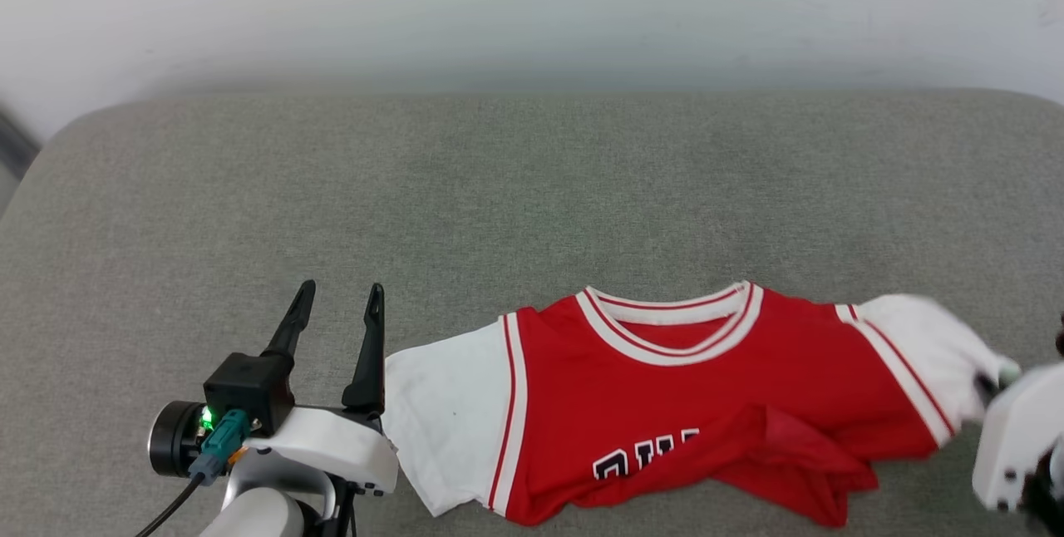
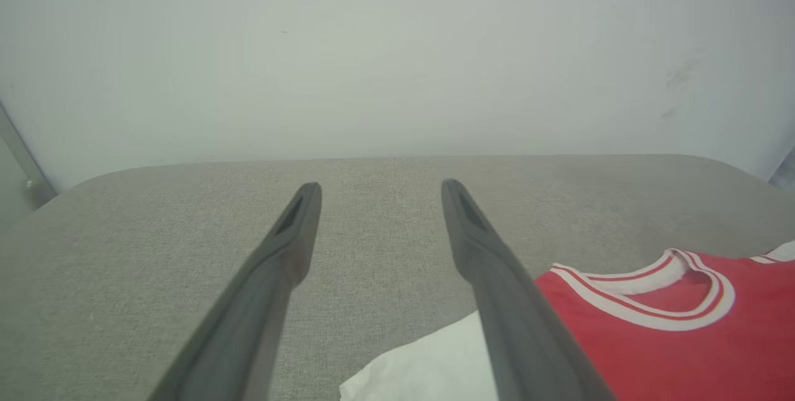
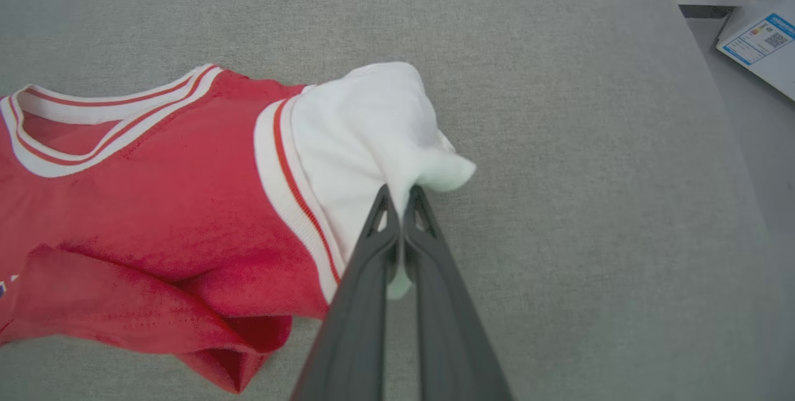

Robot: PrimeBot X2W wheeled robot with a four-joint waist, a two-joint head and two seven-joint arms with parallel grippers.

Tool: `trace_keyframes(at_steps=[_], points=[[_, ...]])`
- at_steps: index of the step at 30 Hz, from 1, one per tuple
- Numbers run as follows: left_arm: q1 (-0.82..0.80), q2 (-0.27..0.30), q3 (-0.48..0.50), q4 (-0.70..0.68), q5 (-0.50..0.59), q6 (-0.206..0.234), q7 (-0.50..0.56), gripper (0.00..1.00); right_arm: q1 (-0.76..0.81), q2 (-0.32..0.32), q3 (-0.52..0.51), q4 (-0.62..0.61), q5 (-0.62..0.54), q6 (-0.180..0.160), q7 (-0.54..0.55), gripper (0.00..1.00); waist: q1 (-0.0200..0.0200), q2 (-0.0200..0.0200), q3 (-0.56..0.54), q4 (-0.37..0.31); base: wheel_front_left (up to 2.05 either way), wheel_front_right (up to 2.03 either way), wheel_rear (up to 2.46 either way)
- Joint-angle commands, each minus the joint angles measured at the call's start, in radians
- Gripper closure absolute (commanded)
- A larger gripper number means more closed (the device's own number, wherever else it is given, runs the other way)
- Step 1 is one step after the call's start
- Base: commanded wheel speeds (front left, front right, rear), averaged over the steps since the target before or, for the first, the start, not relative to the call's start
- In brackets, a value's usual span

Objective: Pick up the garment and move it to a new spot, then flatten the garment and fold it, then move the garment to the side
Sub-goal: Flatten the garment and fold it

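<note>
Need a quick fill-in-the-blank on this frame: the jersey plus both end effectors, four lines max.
1. The right end effector is shut on a white ____ of the garment.
2. The left end effector is ____ and holds nothing.
3. The garment's collar is trimmed in red and ____ stripes.
4. The lettering on the garment's front is ____ with a white outline.

Missing words: sleeve; open; white; black.
</note>
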Motion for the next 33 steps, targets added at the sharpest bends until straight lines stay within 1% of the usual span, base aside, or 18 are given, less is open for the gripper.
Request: trace_keyframes(at_steps=[1,3,5,6,7,8,11,14,18,22,27,31,33], points=[[0.013,-0.002,-0.002,0.002,-0.004,-0.005,-0.002,0.0,0.084,0.051,-0.051,-0.035,-0.017,-0.001,0.022,1.0,0.0,0.0,-0.01,-0.003,0.0,0.0,0.0],[0.022,-0.002,-0.004,0.007,-0.007,-0.002,0.001,0.0,0.153,0.083,-0.09,-0.034,-0.03,-0.001,0.025,1.0,0.0,0.0,-0.015,-0.006,0.0,0.0,0.0],[0.031,-0.001,-0.002,0.011,-0.016,0.003,0.002,0.0,0.201,0.113,-0.108,0.001,-0.01,-0.001,0.02,1.0,0.0,0.0,-0.022,-0.012,0.0,0.0,0.0],[0.035,0.0,-0.001,0.012,-0.017,0.002,0.003,0.0,0.218,0.118,-0.106,0.025,-0.015,-0.001,0.007,0.88,0.0,0.0,-0.023,-0.014,0.0,0.0,0.0],[0.04,0.001,0.001,0.013,-0.021,0.005,0.004,0.0,0.227,0.124,-0.108,0.052,-0.009,-0.001,-0.01,0.22,0.0,0.0,-0.024,-0.016,0.0,0.0,0.0],[0.045,0.003,0.002,0.015,-0.025,0.007,0.006,0.0,0.224,0.13,-0.111,0.082,0.009,-0.001,-0.037,0.0,0.0,0.0,-0.026,-0.019,0.0,0.0,0.0],[0.06,0.009,0.003,0.019,-0.031,0.01,0.011,0.0,0.203,0.138,-0.11,0.143,0.02,-0.001,-0.163,0.0,0.0,0.0,-0.035,-0.025,0.0,0.0,0.0],[0.073,0.011,0.005,0.023,-0.036,0.016,0.012,0.0,0.185,0.142,-0.113,0.166,0.021,-0.001,-0.302,0.0,0.0,0.0,-0.051,-0.027,0.0,0.0,0.0],[0.098,0.016,0.012,0.024,-0.047,0.026,0.011,0.0,0.168,0.134,-0.101,0.158,0.004,-0.001,-0.475,0.0,0.0,0.0,-0.077,-0.029,0.0,0.0,0.0],[0.119,0.021,0.017,0.025,-0.057,0.028,0.011,0.0,0.162,0.123,-0.052,0.131,-0.014,-0.001,-0.601,0.0,0.0,0.0,-0.1,-0.026,0.0,0.0,0.0],[0.144,0.032,0.021,0.012,-0.063,0.04,0.019,0.0,0.167,0.118,0.039,0.068,-0.027,-0.001,-0.702,0.0,0.0,0.0,-0.121,-0.028,0.0,0.0,0.0],[0.151,0.048,0.021,0.009,-0.067,0.044,0.034,0.0,0.194,0.121,0.107,0.006,-0.034,-0.001,-0.723,0.0,0.0,0.0,-0.128,-0.032,0.0,0.0,0.0],[0.143,0.056,0.016,0.014,-0.068,0.036,0.049,0.0,0.209,0.125,0.127,-0.03,-0.036,-0.001,-0.725,0.0,0.0,0.0,-0.13,-0.033,0.0,0.0,0.0]])
